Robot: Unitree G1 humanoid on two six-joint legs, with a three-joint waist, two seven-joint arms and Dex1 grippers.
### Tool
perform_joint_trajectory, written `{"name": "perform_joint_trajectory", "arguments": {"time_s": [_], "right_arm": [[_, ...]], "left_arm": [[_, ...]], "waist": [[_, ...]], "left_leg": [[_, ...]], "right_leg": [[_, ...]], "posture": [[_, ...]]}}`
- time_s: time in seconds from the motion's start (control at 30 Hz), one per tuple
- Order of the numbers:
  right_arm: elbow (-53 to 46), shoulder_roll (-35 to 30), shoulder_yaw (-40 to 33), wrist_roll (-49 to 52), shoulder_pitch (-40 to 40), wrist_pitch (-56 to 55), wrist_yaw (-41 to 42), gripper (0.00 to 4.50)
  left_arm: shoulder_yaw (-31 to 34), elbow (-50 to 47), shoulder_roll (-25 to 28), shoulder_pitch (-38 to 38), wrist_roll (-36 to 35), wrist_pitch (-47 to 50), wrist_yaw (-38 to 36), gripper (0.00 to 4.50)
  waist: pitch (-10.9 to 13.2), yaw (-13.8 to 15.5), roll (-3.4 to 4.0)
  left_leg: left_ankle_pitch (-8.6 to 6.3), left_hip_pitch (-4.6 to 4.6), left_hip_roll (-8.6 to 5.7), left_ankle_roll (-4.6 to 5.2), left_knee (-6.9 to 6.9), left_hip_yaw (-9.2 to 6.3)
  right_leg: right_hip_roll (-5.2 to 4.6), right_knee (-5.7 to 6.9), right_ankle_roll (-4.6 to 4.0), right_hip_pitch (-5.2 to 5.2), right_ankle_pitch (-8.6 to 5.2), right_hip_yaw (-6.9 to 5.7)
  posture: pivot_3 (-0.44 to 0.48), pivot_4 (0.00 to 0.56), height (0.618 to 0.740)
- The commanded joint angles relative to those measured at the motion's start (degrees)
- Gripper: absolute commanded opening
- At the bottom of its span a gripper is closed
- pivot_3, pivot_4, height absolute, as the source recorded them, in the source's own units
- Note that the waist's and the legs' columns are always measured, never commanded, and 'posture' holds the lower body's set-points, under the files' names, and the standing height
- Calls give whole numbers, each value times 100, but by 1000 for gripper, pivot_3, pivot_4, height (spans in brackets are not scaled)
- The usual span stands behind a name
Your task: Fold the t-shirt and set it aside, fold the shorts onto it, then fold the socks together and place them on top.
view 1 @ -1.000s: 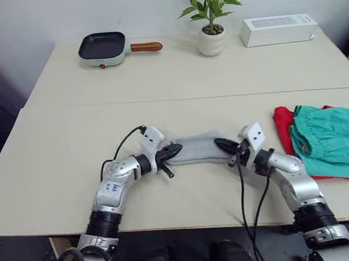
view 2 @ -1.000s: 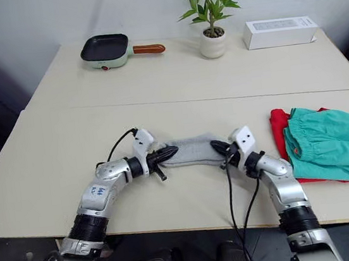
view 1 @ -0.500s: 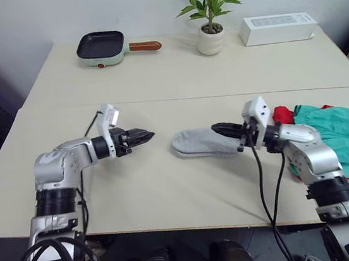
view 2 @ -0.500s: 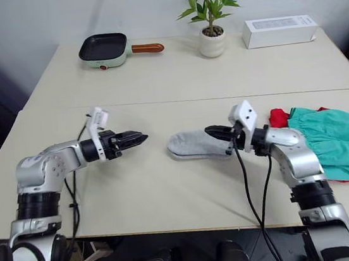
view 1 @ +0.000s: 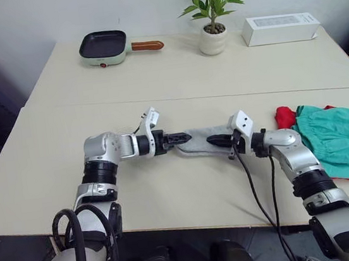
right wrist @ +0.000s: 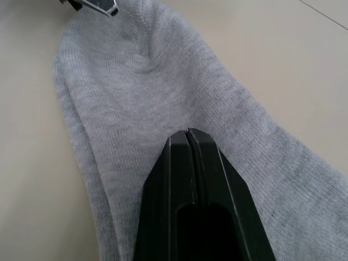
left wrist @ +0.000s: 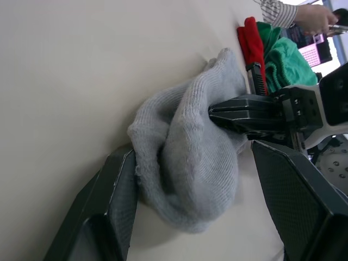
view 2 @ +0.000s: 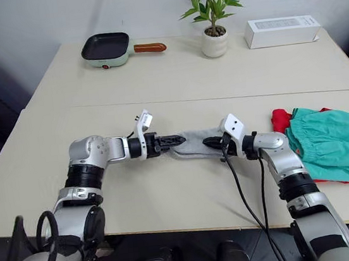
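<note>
The light grey socks (view 1: 199, 141) lie bunched on the table (view 1: 51, 164) between my two grippers. My left gripper (view 1: 180, 138) is open at their left end, and in the left wrist view its fingers (left wrist: 111, 206) stand on either side of the socks (left wrist: 190, 163). My right gripper (view 1: 217, 140) is shut, its closed tips (right wrist: 187, 136) lying on the grey knit (right wrist: 125, 87) from the right. The teal shorts (view 1: 341, 138) lie at the right on top of the red t-shirt (view 1: 282, 117), of which a strip shows.
At the far edge stand a small green frying pan (view 1: 104, 47), a potted plant (view 1: 213, 36) and a white box (view 1: 280, 28). A seam (view 1: 95, 105) runs across between the two tabletops. A person's hand (left wrist: 312, 16) shows beyond the clothes.
My left gripper let go of the socks, opened, swung out to the left and came back to their left end. The right gripper stayed shut at the socks.
</note>
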Motion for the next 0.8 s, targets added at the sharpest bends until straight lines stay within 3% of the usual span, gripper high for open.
{"name": "perform_joint_trajectory", "arguments": {"time_s": [0.03,0.3,0.47,0.6,0.8], "right_arm": [[-123,-93,27,-142,200,93,-31,0],[-647,-139,77,-224,451,240,-142,0],[-1323,-112,183,-199,631,552,-157,0],[-1874,-87,252,-152,778,920,-245,0],[-2197,-123,253,-158,957,1244,-418,0]], "left_arm": [[36,247,-124,-188,163,-405,155,2426],[-398,-399,145,-165,206,-156,-212,14],[-411,-1447,607,49,-130,608,-370,14],[-458,-2175,668,-43,-340,881,-440,14],[-896,-1528,131,-736,-10,81,-559,14]], "waist": [[0,-3,0],[0,-14,0],[0,-47,0],[0,-56,0],[1,32,-2]], "left_leg": [[0,0,0,0,1,-1],[1,-1,0,-3,-2,0],[3,-1,7,-11,-10,1],[5,-1,12,-17,-13,1],[5,-5,3,-14,-4,-2]], "right_leg": [[0,-1,0,0,0,1],[1,-2,0,-2,0,1],[0,-2,0,-9,0,9],[0,-1,-1,-12,0,13],[5,-3,-1,-9,0,9]], "posture": [[0,150,740],[0,150,740],[0,150,740],[0,150,740],[0,150,740]]}}
